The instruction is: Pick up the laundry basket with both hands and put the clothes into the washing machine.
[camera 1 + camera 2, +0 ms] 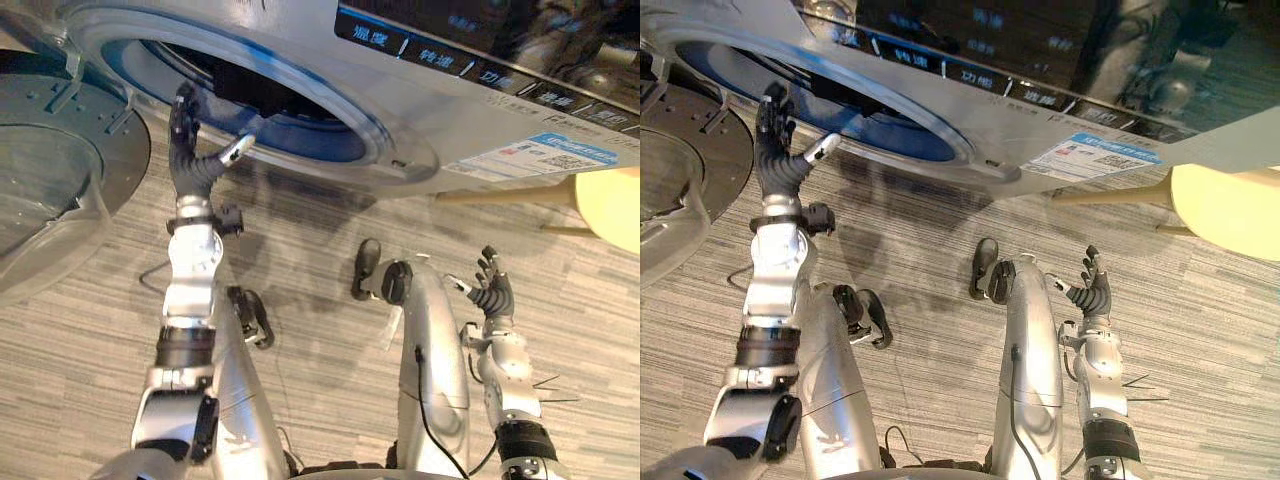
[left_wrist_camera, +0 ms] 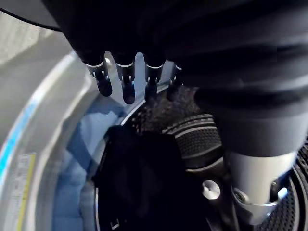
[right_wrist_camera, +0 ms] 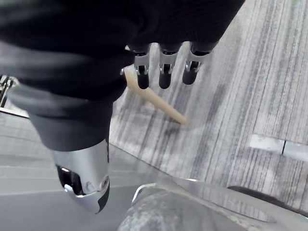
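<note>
Black clothing (image 2: 144,183) is lying inside the drum (image 2: 199,142) of the washing machine (image 1: 430,110), so I am judging the loading mostly done. I am holding my left hand (image 1: 188,150) at the opening, fingers straight, gripping nothing. My right hand (image 1: 493,292) is hanging open and empty above the floor (image 1: 300,250). Closing the door (image 1: 60,170) is looking like what remains.

One washing machine (image 1: 420,110), its one door (image 1: 60,180) open, one dark garment (image 2: 144,183) inside, one pale yellow stool (image 1: 610,205).
</note>
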Controlling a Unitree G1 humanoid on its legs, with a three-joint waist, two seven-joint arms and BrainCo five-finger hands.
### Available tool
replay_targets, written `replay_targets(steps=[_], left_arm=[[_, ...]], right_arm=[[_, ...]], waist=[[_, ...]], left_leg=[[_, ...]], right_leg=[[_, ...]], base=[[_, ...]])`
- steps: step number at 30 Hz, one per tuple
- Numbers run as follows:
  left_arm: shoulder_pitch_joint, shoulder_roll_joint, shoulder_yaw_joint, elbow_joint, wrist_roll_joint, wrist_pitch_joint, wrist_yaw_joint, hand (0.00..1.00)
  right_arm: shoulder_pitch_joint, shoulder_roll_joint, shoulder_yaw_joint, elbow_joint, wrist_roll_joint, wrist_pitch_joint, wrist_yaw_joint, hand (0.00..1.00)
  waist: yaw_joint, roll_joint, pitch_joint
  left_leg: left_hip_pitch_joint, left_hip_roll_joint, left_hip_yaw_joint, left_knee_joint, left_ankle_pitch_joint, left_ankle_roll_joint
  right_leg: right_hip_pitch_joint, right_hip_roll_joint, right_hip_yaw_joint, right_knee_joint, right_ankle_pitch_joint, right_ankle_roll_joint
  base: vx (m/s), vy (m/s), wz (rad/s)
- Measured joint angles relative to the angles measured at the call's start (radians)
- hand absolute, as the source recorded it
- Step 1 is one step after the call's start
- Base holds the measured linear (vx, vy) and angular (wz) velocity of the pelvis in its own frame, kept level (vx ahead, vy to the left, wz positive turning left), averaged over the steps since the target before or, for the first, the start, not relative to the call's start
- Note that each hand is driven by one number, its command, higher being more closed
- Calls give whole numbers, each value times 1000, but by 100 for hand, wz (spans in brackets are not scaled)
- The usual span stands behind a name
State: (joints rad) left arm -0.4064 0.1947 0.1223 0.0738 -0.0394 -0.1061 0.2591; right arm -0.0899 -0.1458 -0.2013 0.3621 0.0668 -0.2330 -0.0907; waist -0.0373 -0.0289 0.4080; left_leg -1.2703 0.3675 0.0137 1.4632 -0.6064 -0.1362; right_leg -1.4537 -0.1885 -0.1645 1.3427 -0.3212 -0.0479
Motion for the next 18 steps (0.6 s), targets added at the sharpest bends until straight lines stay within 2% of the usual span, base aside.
replay_targets(steps=[4,7,9,13,15,18], left_arm=[[82,-45,-8,-33,-30,-19,-19,0],[156,-80,-56,-18,-104,-39,-41,0],[219,-103,-129,68,-158,-60,-85,0],[351,-148,-204,215,-167,-68,-150,0],[414,-156,-210,295,-156,-66,-181,0],[462,-161,-197,508,-95,-58,-213,0]], right_arm=[[0,-4,-6,56,-1,3,1,0],[2,-8,4,105,1,7,6,0],[34,3,23,164,1,16,8,0],[92,-1,41,258,1,25,6,0],[108,3,59,300,0,34,3,0],[141,24,65,368,-12,55,1,0]], waist=[[18,1,-22],[31,1,-23],[47,9,-29],[53,26,-73],[52,32,-101],[54,41,-156]], left_leg=[[47,-1,2,-30,2,-5],[158,-3,12,-105,14,-13],[311,-24,22,-216,44,-24],[565,-66,54,-436,115,-27],[675,-79,71,-543,150,-25],[854,-107,99,-752,225,-13]], right_leg=[[40,-4,-1,-12,-9,-1],[151,-5,-18,-66,-13,-4],[309,-11,-41,-146,-18,0],[573,-28,-78,-308,-5,8],[682,-25,-93,-398,15,21],[865,-22,-123,-584,74,49]], base=[[2,-79,8],[31,-87,7],[87,-86,28],[112,-66,37],[129,-8,19],[130,26,19]])
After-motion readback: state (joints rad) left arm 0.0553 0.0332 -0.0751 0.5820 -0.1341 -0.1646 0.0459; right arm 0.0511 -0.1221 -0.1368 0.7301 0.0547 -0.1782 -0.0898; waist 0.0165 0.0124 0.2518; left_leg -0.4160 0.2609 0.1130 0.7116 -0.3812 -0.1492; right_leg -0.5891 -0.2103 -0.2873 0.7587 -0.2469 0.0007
